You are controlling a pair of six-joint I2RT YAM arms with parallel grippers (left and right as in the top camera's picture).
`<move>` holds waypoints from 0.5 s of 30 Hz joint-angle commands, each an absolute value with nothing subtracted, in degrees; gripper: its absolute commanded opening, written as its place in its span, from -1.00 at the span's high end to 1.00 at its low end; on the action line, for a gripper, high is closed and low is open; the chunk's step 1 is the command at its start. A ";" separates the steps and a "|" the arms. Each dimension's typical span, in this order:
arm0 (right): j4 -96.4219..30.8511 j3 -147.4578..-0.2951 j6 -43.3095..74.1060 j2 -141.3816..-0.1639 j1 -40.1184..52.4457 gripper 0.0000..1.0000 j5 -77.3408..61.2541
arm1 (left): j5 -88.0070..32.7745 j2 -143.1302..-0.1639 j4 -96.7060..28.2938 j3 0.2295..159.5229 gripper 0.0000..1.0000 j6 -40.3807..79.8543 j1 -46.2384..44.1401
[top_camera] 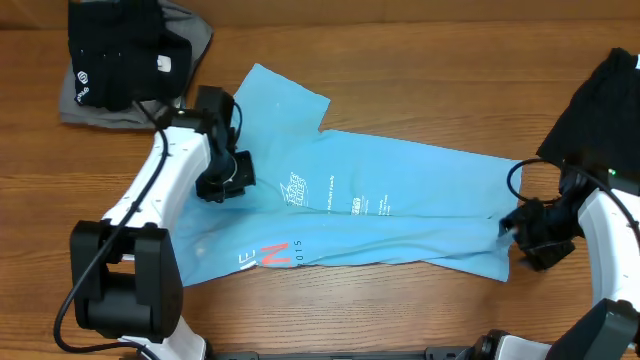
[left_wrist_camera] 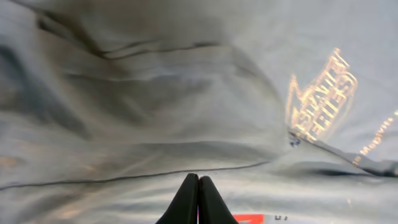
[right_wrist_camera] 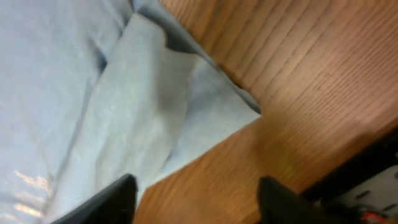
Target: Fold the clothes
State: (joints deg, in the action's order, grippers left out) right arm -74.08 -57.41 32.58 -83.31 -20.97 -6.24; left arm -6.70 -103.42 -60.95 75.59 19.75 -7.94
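The light blue T-shirt (top_camera: 400, 200) lies spread across the middle of the wooden table, with white lettering (top_camera: 292, 188) and a red-orange print (top_camera: 275, 255) facing up. My left gripper (top_camera: 222, 185) is over the shirt's left part. In the left wrist view its fingers (left_wrist_camera: 198, 179) are shut together just above the wrinkled cloth (left_wrist_camera: 155, 93), with no cloth seen between them. My right gripper (top_camera: 518, 235) is at the shirt's right edge. In the right wrist view its fingers (right_wrist_camera: 196, 196) are open, the left one over the cloth edge, with a folded shirt corner (right_wrist_camera: 180, 106) ahead.
A black garment (top_camera: 120, 55) lies on a grey one (top_camera: 195, 30) at the back left corner. Another black garment (top_camera: 600, 110) lies at the right edge. Bare wooden table (top_camera: 420, 80) shows behind and in front of the shirt.
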 commanded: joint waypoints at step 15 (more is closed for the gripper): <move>-52.90 -37.12 33.10 -82.83 -20.97 0.92 -16.53 | -8.03 -111.53 -56.03 76.97 0.89 19.31 -9.30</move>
State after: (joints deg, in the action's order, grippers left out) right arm -54.46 -38.94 31.88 -83.31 -20.97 -15.49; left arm -7.29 -109.91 -56.07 75.92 19.46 -9.30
